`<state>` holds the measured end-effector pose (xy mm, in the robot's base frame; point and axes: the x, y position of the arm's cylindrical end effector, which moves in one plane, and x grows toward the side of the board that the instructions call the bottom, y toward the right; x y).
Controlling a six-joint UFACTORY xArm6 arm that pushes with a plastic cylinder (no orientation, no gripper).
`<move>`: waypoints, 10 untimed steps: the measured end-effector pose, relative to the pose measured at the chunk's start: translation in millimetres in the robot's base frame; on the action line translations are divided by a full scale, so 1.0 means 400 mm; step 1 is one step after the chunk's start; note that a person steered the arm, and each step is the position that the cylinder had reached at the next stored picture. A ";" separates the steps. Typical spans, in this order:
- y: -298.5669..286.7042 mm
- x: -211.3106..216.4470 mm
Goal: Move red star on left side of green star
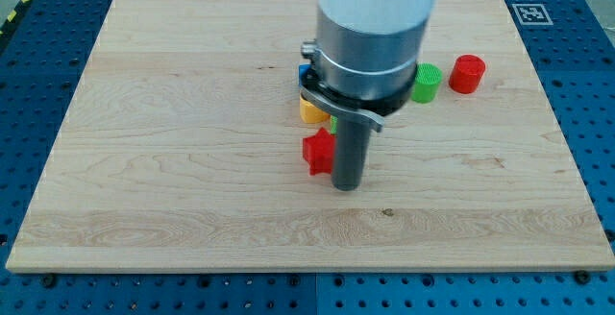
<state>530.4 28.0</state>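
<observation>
Red star (pixel 317 152): seen at tabletop (pixel 173 113) centre, touching my tip (pixel 347 186) on the view's left.
Green star (pixel 333 122): mostly hidden behind the rod.
Yellow block (pixel 311 110), blue block (pixel 304 69): partly covered, shapes unclear.
Green cylinder (pixel 427 83), red cylinder (pixel 468 73): the view's right.
Claw: none fitted; state cannot be told.

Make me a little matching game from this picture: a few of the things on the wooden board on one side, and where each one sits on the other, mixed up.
Things:
1. red star
2. green cylinder
3. red cylinder
4. my tip

Places:
A. farthest toward the view's right
B. just at the view's right of the red star, touching or nearly so
C. at the view's left of the rod's lower end
D. between the arm's body and the red cylinder

Pairs: 1-C, 2-D, 3-A, 4-B

A yellow block and a blue block peek out behind the arm, mostly hidden.
</observation>
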 end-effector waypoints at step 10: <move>-0.125 -0.057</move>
<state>507.5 -22.0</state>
